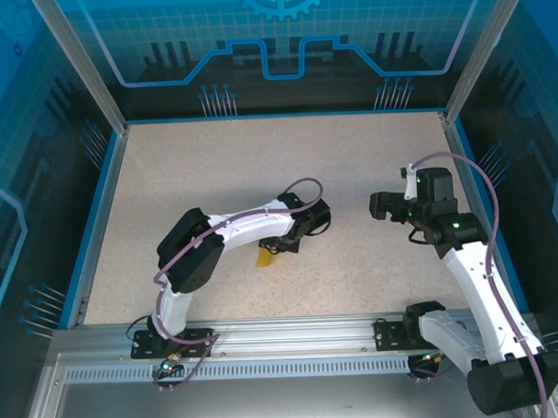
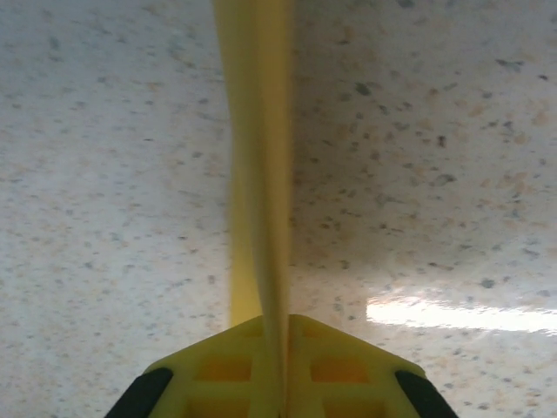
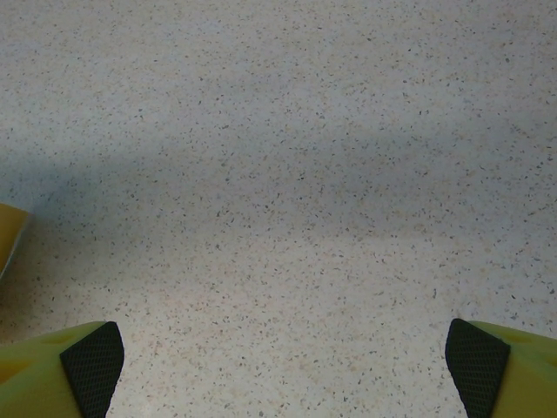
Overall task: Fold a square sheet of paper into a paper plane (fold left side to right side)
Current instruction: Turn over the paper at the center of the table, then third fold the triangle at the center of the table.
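Note:
The square sheet of paper is being folded into an orange-yellow paper plane (image 2: pixel 258 174). It runs edge-on, straight away from my left gripper (image 2: pixel 285 357), whose yellow jaws are shut on its near end. From above, a small orange piece of the sheet (image 1: pixel 262 258) sticks out below the left gripper (image 1: pixel 278 244) near the table's middle; the arm hides the rest. My right gripper (image 1: pixel 375 206) hovers to the right of it, apart from the paper. Its jaws are open wide, with the pads (image 3: pixel 91 366) at the frame's lower corners and bare table between them (image 3: pixel 283 374).
The speckled beige table (image 1: pixel 259 164) is walled by blue panels and an aluminium frame (image 1: pixel 82 78). A sliver of something yellow (image 3: pixel 10 231) sits at the left edge of the right wrist view. A bright glare patch (image 2: pixel 461 313) lies on the table.

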You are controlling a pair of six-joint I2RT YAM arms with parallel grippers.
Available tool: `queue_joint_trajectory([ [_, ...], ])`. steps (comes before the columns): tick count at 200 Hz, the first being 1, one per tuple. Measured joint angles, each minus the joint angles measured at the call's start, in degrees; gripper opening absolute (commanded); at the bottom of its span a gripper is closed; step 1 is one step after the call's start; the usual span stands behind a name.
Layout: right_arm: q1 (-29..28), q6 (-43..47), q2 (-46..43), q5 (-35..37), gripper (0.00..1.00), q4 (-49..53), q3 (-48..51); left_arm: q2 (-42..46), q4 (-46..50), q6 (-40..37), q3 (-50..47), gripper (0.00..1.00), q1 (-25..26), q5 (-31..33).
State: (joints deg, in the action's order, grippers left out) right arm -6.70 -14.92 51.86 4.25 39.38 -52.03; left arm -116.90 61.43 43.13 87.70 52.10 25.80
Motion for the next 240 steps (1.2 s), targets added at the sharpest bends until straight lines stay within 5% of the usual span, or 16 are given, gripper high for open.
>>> queue_joint_trajectory([
  [54, 0.7, 0.2, 1.1, -2.3, 0.99, -0.9, 0.3, -6.0, -5.8, -2.8, 6.0, 0.22, -0.4, -10.0],
  [118, 0.8, 0.4, 3.7, -6.3, 0.99, -1.3, 0.7, -6.8, -13.3, -6.0, 7.5, 0.55, -3.3, -21.4],
  [168, 0.7, 0.3, 10.8, -14.4, 0.99, -2.8, 0.7, 2.8, -26.7, -7.1, -2.6, 0.65, -6.5, -34.0],
  [197, -1.6, -1.1, 17.5, -19.2, 0.86, -5.8, 0.7, 12.9, -33.0, -7.1, -10.5, 0.66, -10.8, -37.3],
  [240, -12.8, -4.6, 33.3, -23.3, 0.65, -12.1, -1.6, 20.5, -41.4, -5.9, -22.3, 0.66, -17.6, -40.6],
])
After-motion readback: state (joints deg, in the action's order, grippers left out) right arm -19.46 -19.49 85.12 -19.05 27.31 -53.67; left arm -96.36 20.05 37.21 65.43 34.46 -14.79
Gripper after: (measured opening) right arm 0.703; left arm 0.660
